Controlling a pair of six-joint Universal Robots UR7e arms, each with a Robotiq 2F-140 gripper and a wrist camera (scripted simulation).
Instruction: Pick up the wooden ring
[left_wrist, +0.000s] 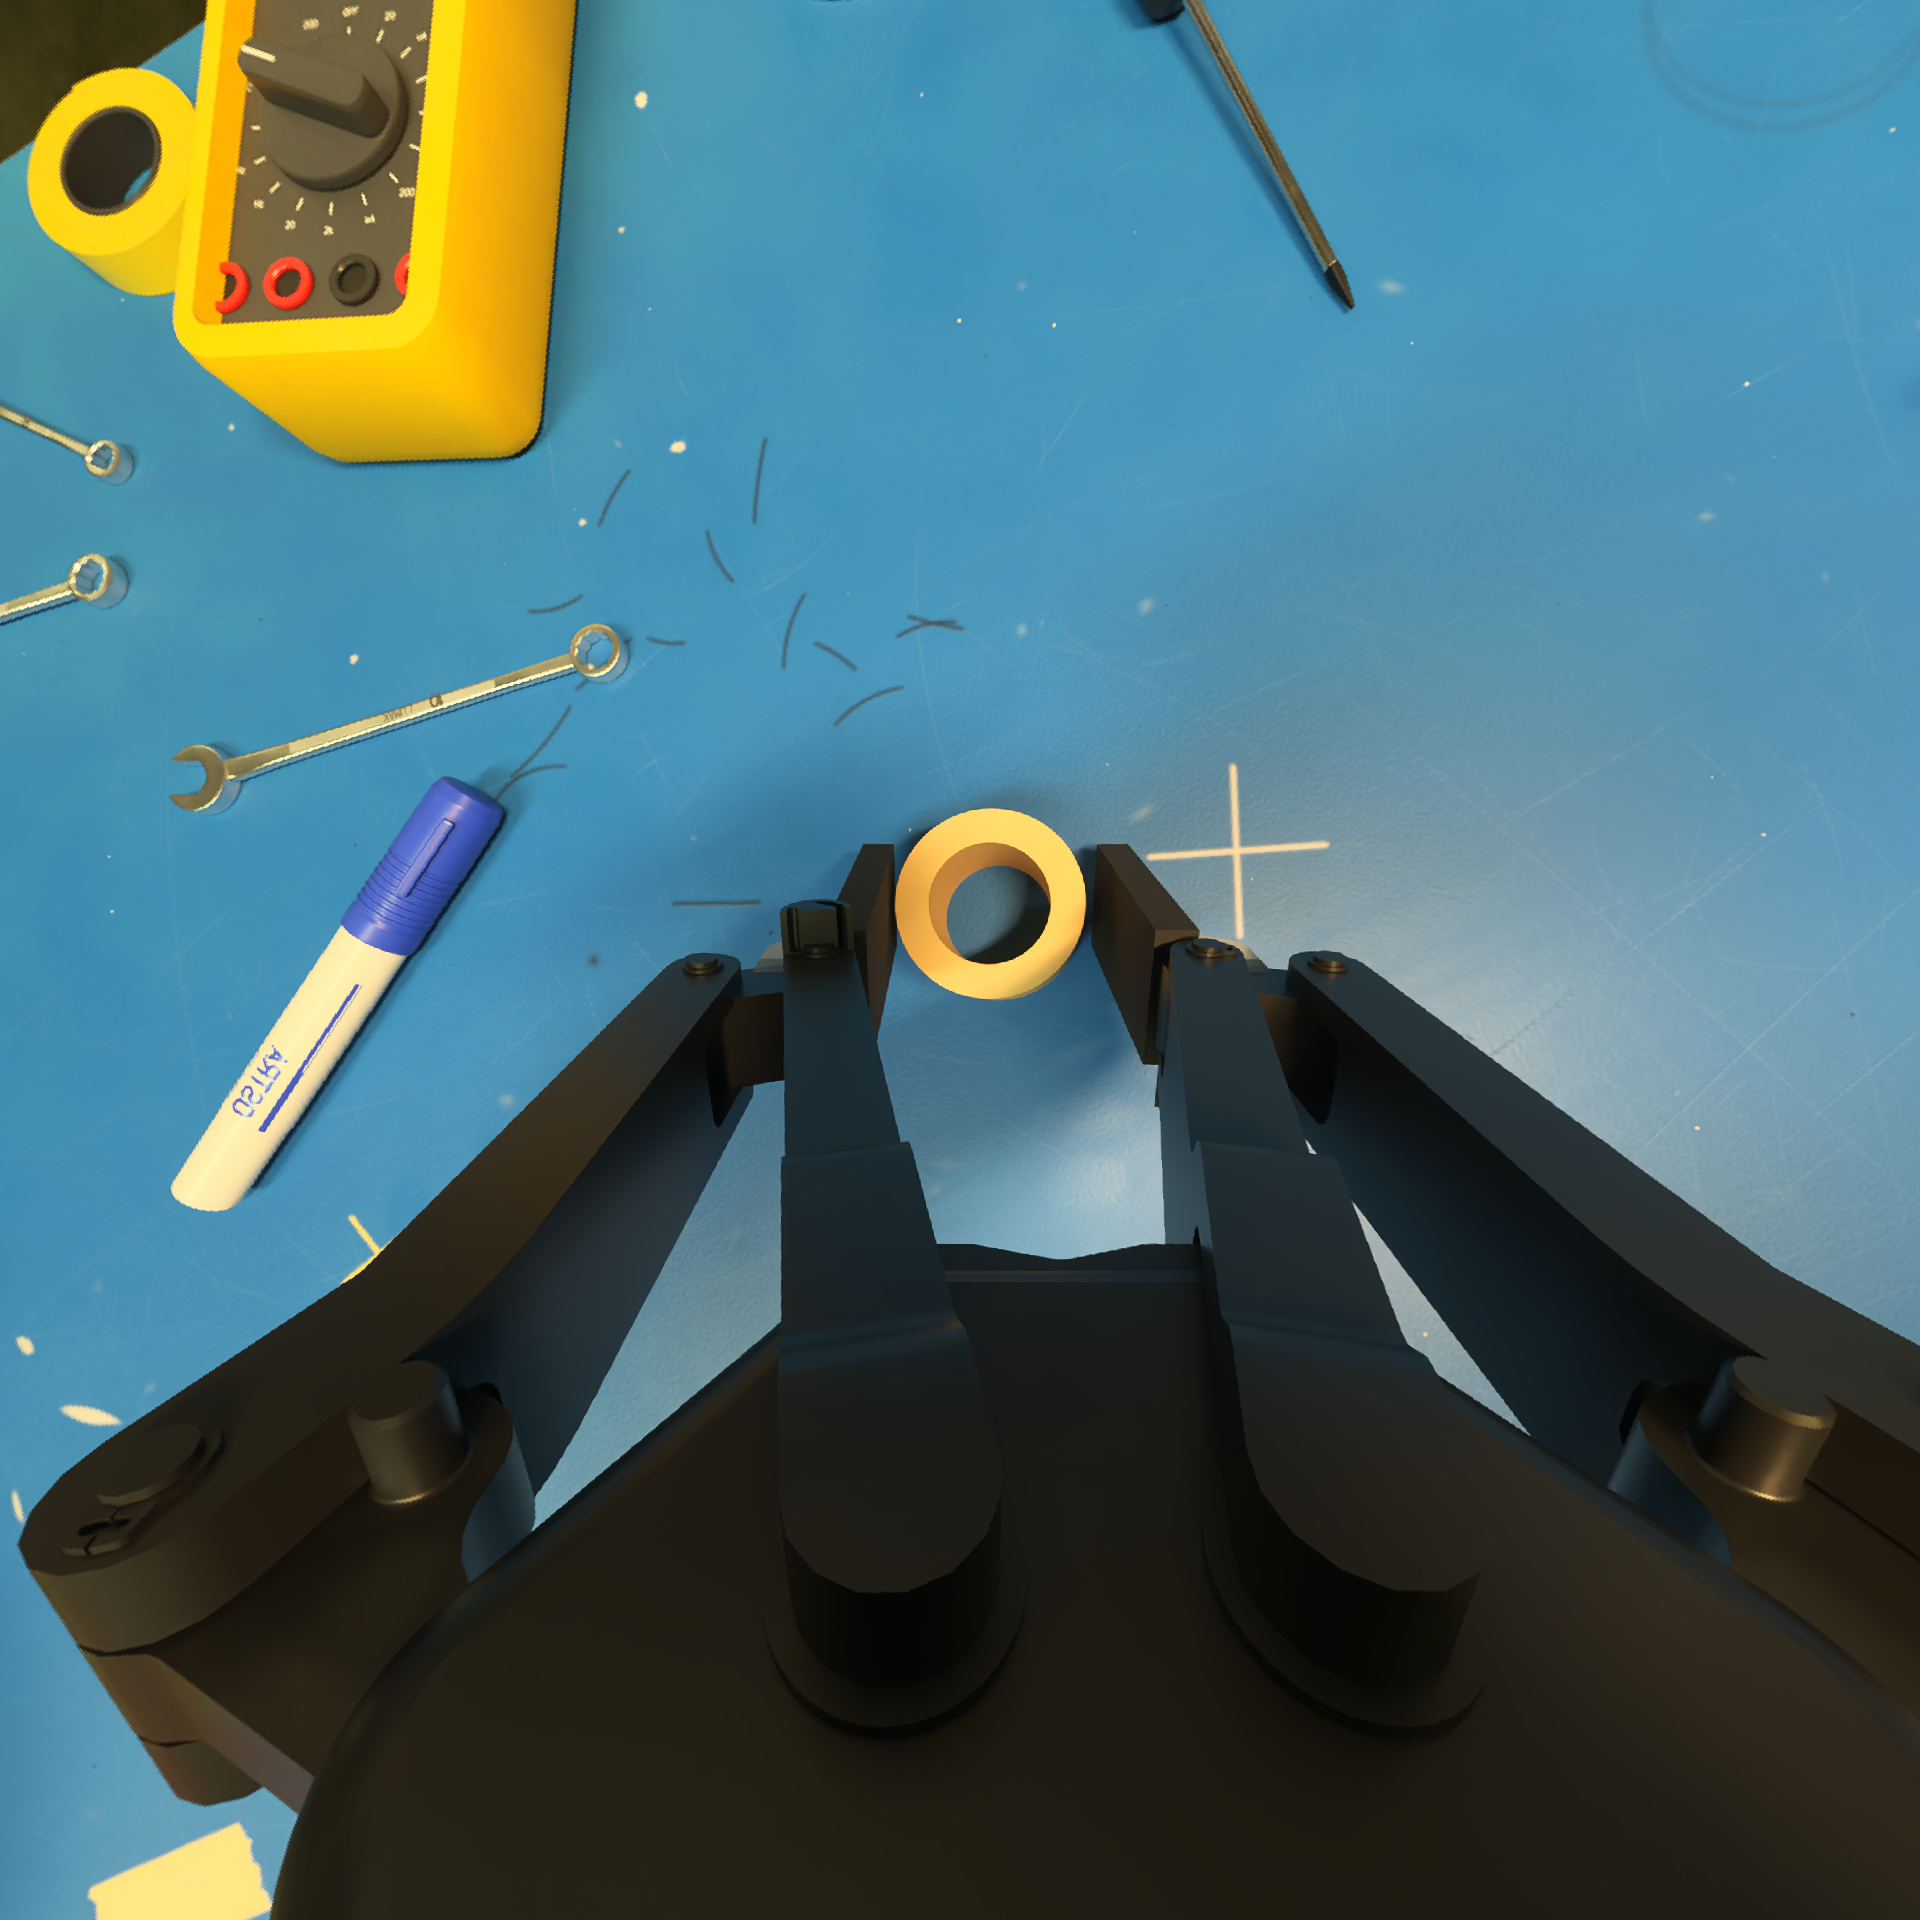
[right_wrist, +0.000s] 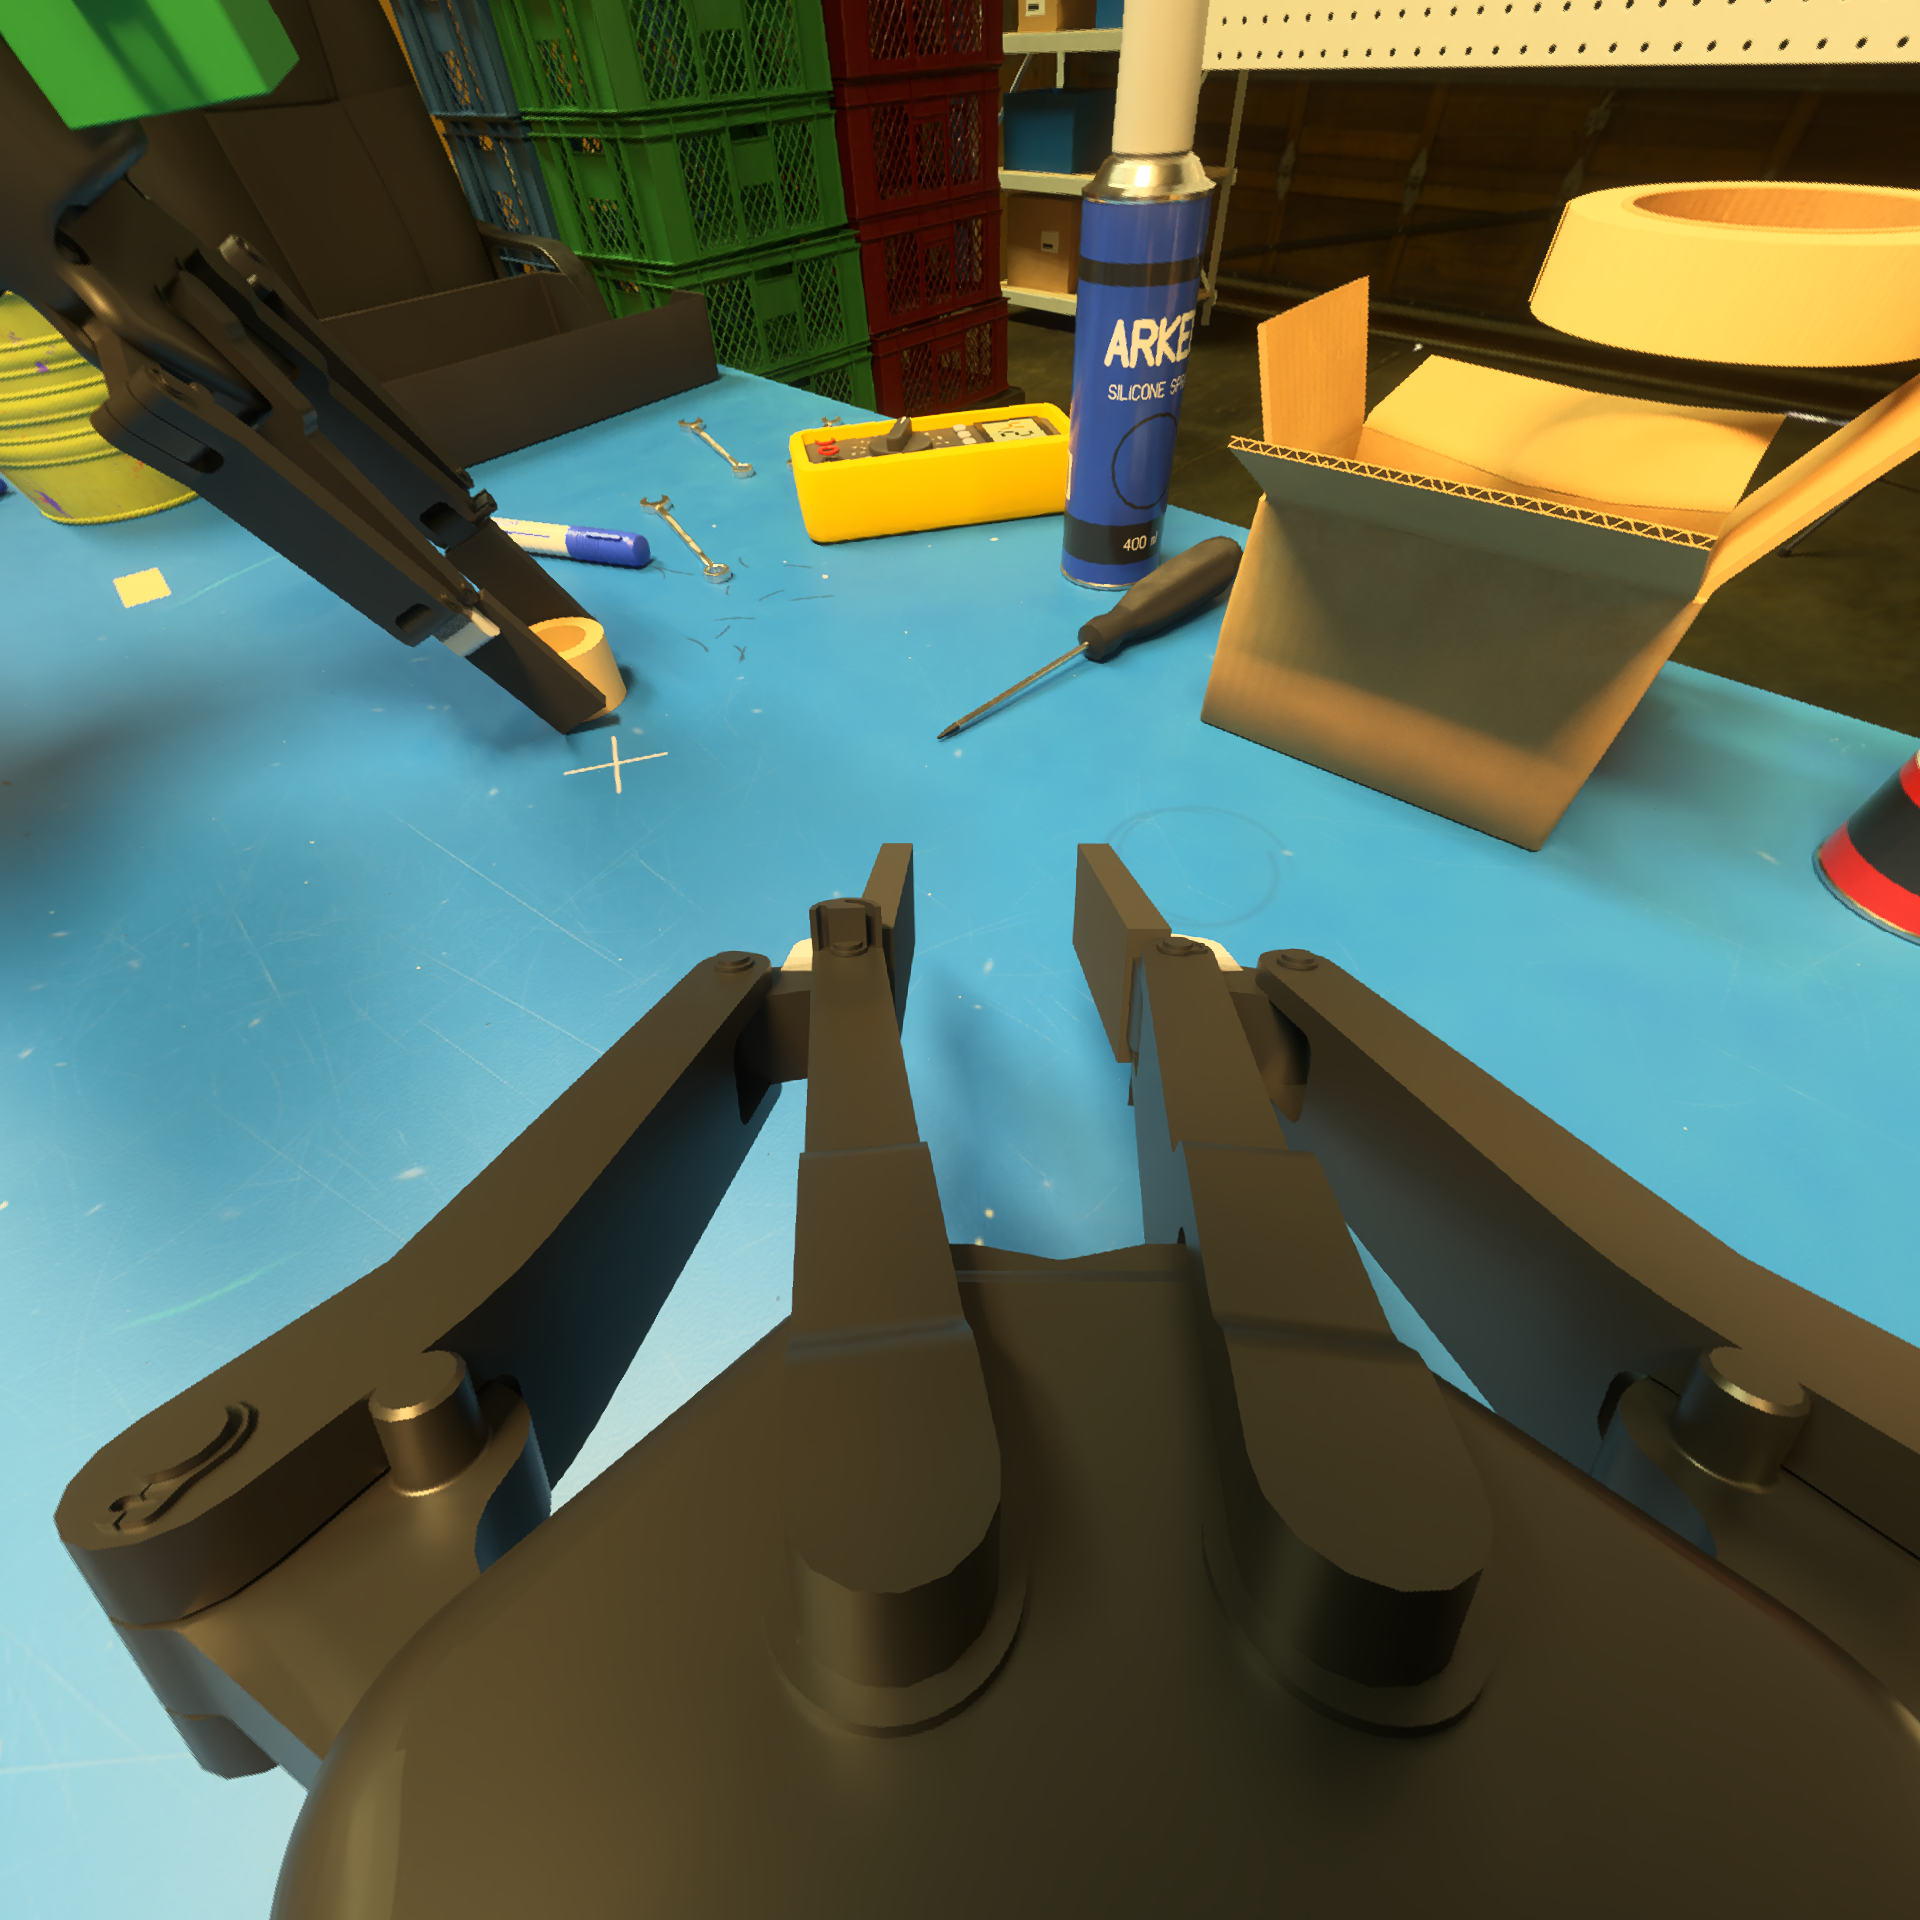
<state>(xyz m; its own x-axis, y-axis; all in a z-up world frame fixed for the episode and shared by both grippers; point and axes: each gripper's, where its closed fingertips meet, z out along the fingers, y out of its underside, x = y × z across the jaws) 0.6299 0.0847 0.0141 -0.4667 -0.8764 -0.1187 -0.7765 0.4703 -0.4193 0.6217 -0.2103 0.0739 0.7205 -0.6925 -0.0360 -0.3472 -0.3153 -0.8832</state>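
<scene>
The wooden ring (left_wrist: 989, 831) lies flat on the blue table (left_wrist: 1455, 623), between the fingertips of my left gripper (left_wrist: 997, 868). The left gripper is open and straddles the ring. Its left pad is at the ring's edge and a narrow gap shows at the right pad. In the right wrist view the ring (right_wrist: 603, 655) rests on the table, with the left gripper's near finger (right_wrist: 530, 665) in front of it. My right gripper (right_wrist: 995, 873) is open and empty, low over bare table, well short of the ring.
A yellow multimeter (left_wrist: 364, 229), a yellow tape roll (left_wrist: 104, 177), wrenches (left_wrist: 405, 717) and a blue marker (left_wrist: 343, 987) lie left of the ring. A screwdriver (right_wrist: 1122, 623), a blue spray can (right_wrist: 1138, 384) and an open cardboard box (right_wrist: 1455, 644) stand at the right. A white cross mark (left_wrist: 1236, 850) is beside the ring.
</scene>
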